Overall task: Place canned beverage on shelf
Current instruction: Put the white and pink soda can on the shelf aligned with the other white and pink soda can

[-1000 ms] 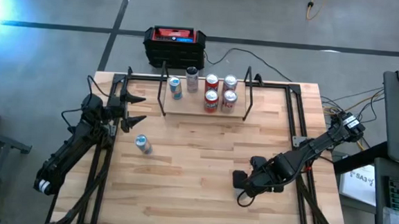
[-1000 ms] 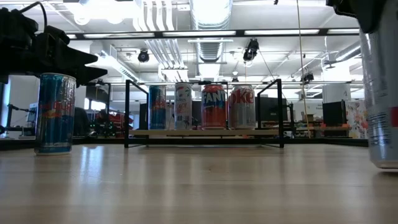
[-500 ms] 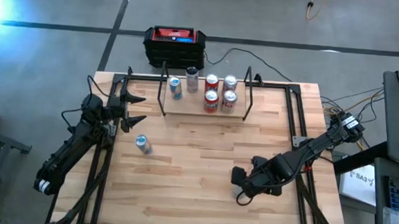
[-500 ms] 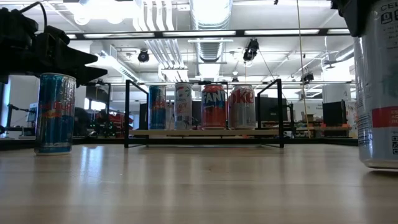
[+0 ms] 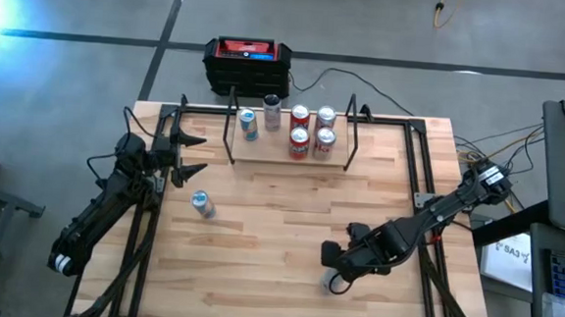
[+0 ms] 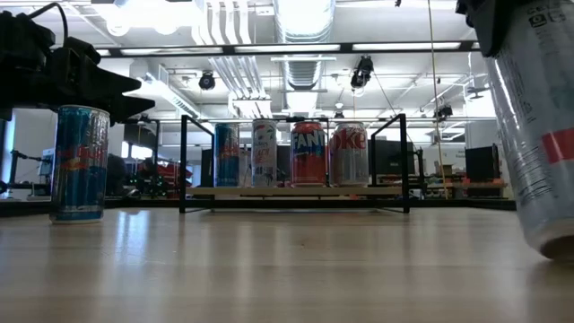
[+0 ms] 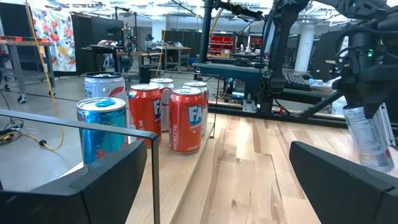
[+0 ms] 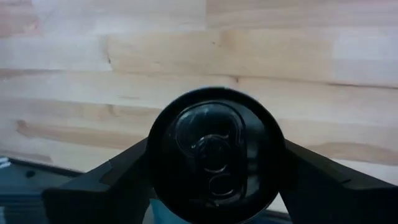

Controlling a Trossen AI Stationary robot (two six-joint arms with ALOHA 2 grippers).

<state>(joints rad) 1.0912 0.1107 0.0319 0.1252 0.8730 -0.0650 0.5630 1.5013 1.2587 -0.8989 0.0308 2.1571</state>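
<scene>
1. Right gripper [image 5: 336,270] is seen at the table's near right, fingers set either side of a silver can [image 6: 538,135] — grip can't be told as firm or slack.
2. Can is tilted, base low near the table; it's best squared upright and clamped before any lift.
3. Left gripper [image 5: 187,153] is parked by the far-left edge, jaws spread, nothing held.
4. Shelf [image 5: 263,153] sits far-centre w/ six cans on it; little free room is judged left.
5. Blue can [image 5: 200,204] stands loose, left of centre, off the likely path.
</scene>
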